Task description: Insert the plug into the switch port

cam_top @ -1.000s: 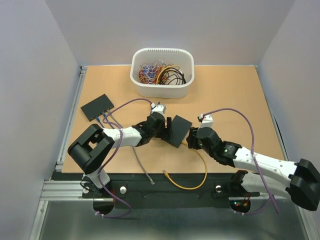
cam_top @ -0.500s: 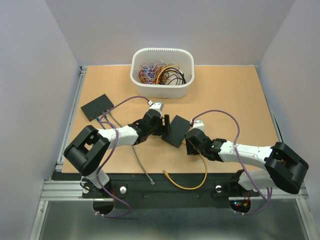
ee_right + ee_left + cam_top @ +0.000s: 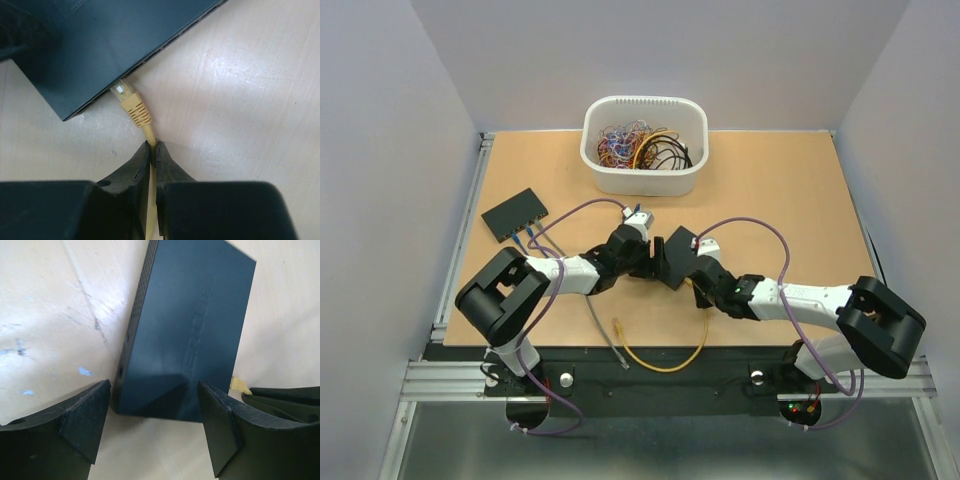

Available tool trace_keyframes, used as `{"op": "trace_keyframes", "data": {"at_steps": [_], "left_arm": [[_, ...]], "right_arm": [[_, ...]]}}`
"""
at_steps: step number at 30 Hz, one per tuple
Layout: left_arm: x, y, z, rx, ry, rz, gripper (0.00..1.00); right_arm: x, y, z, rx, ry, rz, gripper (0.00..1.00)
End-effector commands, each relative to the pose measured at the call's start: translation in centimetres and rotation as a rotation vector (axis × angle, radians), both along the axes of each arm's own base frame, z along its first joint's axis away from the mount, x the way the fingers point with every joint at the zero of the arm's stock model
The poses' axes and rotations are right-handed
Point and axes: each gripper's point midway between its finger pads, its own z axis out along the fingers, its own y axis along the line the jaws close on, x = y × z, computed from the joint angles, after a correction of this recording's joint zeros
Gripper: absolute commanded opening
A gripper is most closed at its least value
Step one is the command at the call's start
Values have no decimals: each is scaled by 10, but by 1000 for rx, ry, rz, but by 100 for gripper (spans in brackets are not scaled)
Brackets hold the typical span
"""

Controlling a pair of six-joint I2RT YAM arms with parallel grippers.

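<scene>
The plug (image 3: 123,92), clear with a yellow boot, points its tip into a switch port (image 3: 116,85) on the edge of the black switch (image 3: 100,45); I cannot tell how deep it sits. My right gripper (image 3: 153,146) is shut on the yellow cable (image 3: 148,131) just behind the boot. My left gripper (image 3: 152,400) is open at the switch's (image 3: 190,330) opposite end, its fingers right at the box. From the top view, both grippers flank the switch (image 3: 672,258) at the table's middle, and the yellow cable (image 3: 665,365) loops toward the front edge.
A second black switch (image 3: 515,213) with blue cables lies at the left. A white bin (image 3: 643,145) of tangled wires stands at the back. A grey cable (image 3: 603,330) runs to the front edge beside the yellow cable's free end (image 3: 617,322).
My right gripper has shut on the yellow cable and moved left toward the switch. The cable's loop and free end have slid left. The left gripper stays open.
</scene>
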Motion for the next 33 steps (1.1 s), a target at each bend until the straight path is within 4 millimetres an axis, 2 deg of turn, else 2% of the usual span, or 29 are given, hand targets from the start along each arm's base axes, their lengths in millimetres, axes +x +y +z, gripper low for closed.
{"op": "trace_keyframes", "data": {"at_steps": [1,5,14,17,21,26,27,28,30,33], "left_arm": [[-9,-18,1,-67,-3,-65,80],[-11,-23,-3,-66,-2,-80,80],[-12,-20,-12,-37,-13,-89,80],[-12,-23,-14,-39,-12,-97,80],[-16,-30,-14,-43,-13,-132,79],[-24,-37,-13,-39,-26,-172,79],[-26,-37,-14,-38,-20,-177,79],[-28,-39,-14,-41,-18,-189,78],[-34,-41,-18,-38,-6,-204,78],[-43,-46,-22,-41,11,-232,77]], "right_arm": [[11,9,12,19,-55,14,6],[15,13,16,24,-72,30,0],[26,32,38,48,-144,138,0],[31,48,52,80,-187,209,0],[23,82,64,187,-220,398,0],[30,101,72,216,-306,489,1],[35,105,80,236,-348,489,1],[39,106,78,228,-361,485,0],[46,112,86,235,-409,490,0],[55,122,85,225,-425,503,0]]}}
